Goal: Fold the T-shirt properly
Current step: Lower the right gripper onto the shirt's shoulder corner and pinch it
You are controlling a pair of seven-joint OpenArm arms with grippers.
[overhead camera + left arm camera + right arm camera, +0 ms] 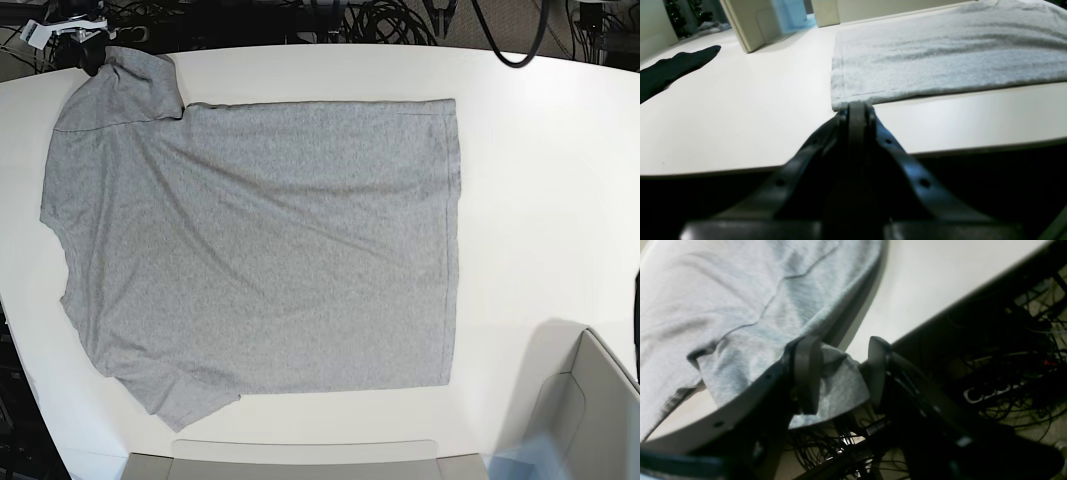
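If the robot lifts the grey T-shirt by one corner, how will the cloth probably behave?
The T-shirt is probably floppy: it lies flat with soft wrinkles, and its sleeve droops between the fingers of the right end effector. It seems light and thin. On the smooth white table it may slide and bunch up.

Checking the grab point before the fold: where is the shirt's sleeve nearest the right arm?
In the base view, that sleeve of the T-shirt lies at the white table's top-left edge; the right wrist view shows it between the right gripper's jaws.

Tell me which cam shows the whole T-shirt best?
Base view: the T-shirt lies flat, fully in frame, plain side up. Left wrist shows only the hem corner at the shut left gripper; right wrist only a sleeve.
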